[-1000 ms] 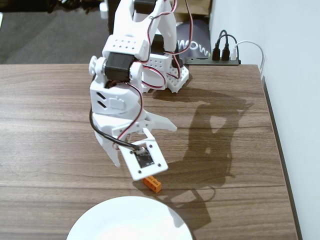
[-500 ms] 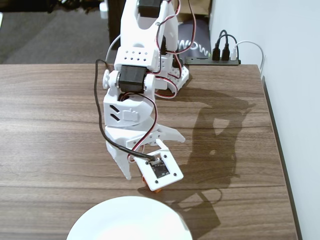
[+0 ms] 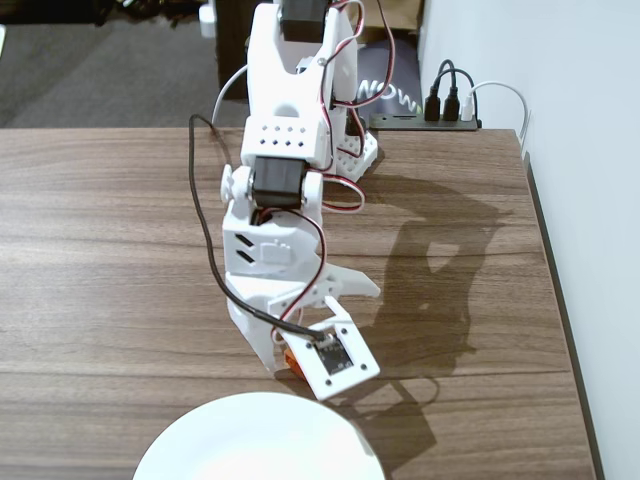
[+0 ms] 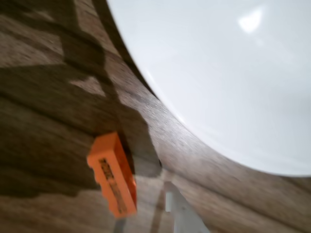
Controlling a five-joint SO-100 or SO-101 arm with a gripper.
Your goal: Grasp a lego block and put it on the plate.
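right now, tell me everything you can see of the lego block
The lego block is a small bright orange plastic brick, long and narrow. In the wrist view it lies on the wooden table, short of the white plate and not touching its rim. A darker marked face shows along its length; any studs are too blurred to make out. In the fixed view only an orange sliver peeks out beneath the wrist camera mount. Whether the gripper touches it cannot be told.

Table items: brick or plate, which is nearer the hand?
The orange brick. In the fixed view it sits right under the hand, mostly hidden by it; the white plate lies apart, toward the picture's bottom edge.
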